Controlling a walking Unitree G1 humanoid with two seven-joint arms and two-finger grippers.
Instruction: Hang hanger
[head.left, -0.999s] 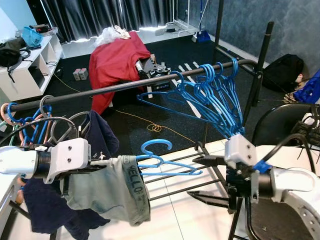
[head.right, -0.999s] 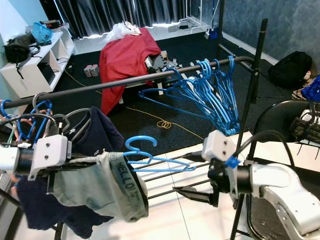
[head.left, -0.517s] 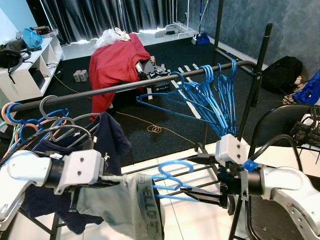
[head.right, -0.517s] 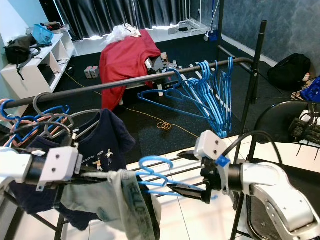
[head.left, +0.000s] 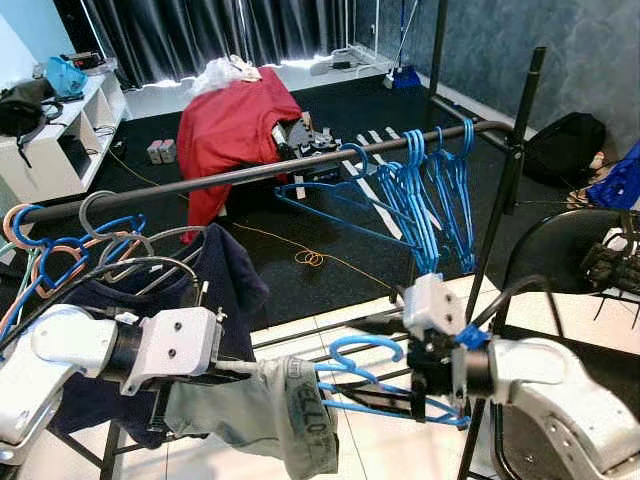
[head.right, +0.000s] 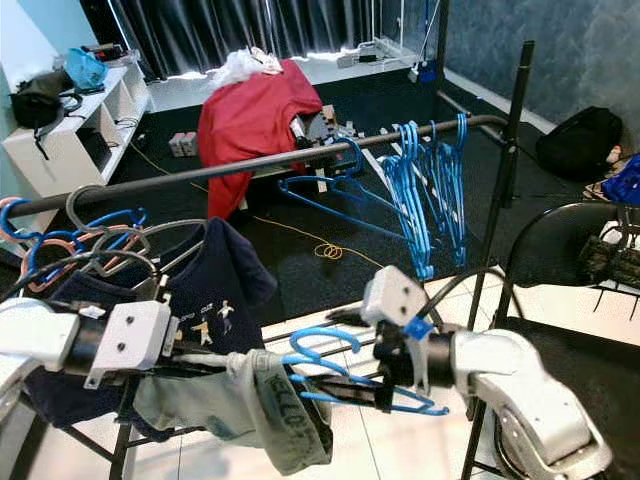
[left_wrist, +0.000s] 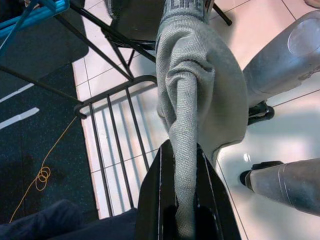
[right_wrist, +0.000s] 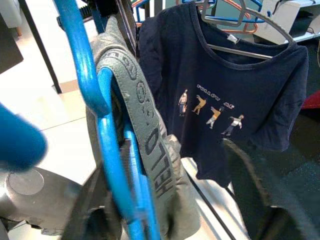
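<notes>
While grey garment (head.left: 290, 425) hides hanger (head.left: 375, 385) arm, left fingers (left_wrist: 165, 200) clamp it.

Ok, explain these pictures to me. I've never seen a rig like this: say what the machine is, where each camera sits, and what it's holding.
This is a walking humanoid robot with two silver arms. Two pictures come from cameras in its head, looking down; the other two from cameras on its wrists. The left gripper is shut on a grey garment. The right gripper is open around the blue hanger that the garment hangs on. Behind runs a rail with more blue hangers and a navy T-shirt. The hanger is not yet on the rail.
</notes>
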